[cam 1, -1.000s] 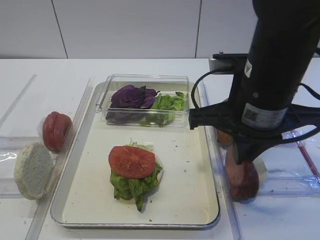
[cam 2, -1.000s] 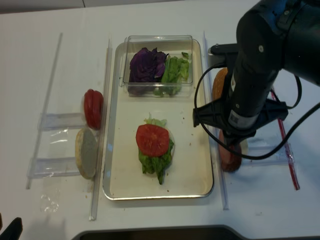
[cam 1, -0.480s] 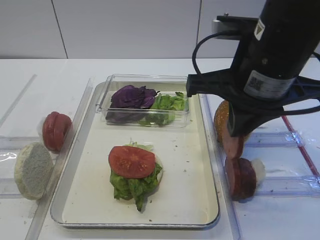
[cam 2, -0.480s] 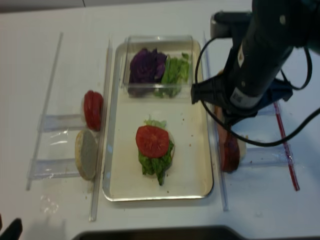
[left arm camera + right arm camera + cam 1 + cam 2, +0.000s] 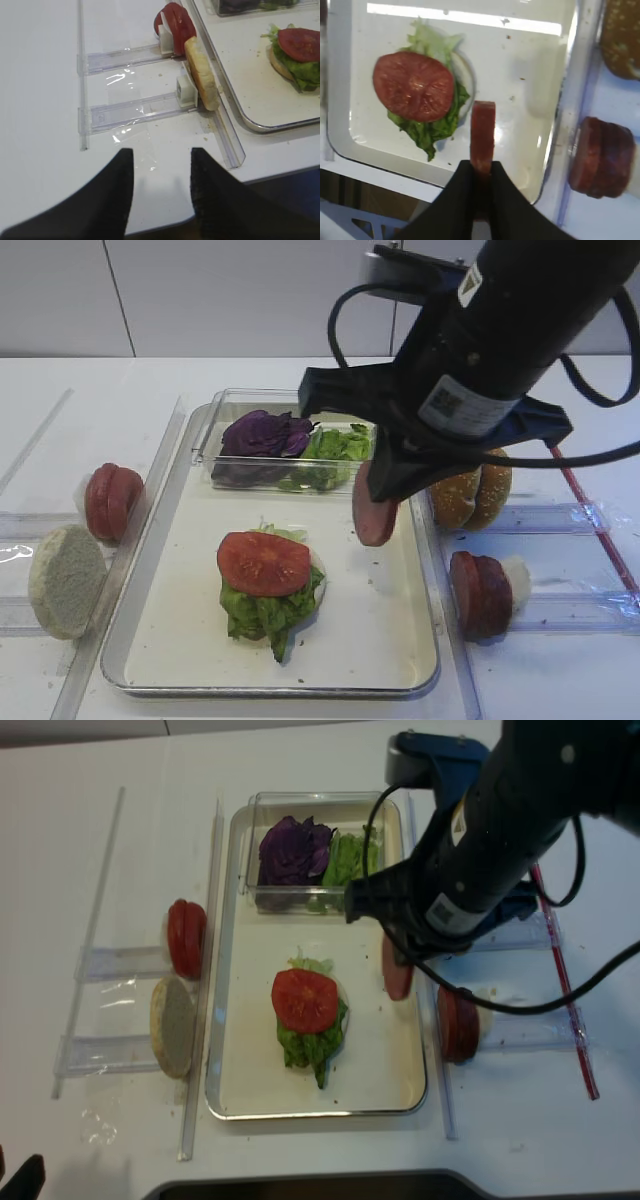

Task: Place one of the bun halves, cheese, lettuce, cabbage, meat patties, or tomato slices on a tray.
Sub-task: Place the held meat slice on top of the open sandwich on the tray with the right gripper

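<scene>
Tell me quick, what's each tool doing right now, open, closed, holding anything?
Left tool: open, holding nothing, hovering over the table edge.
Right tool: closed on a meat patty, held on edge above the tray.

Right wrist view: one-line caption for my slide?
Right gripper holds a meat patty on edge above the tray, beside the tomato-topped lettuce stack.

right gripper (image 5: 482, 172) clamped — left gripper (image 5: 161, 172) spread

You see the right gripper (image 5: 383, 502) clamped on a meat patty (image 5: 375, 512), held on edge above the tray (image 5: 400, 640), right of the tomato slice (image 5: 263, 563) topping the lettuce (image 5: 262, 614).
</scene>
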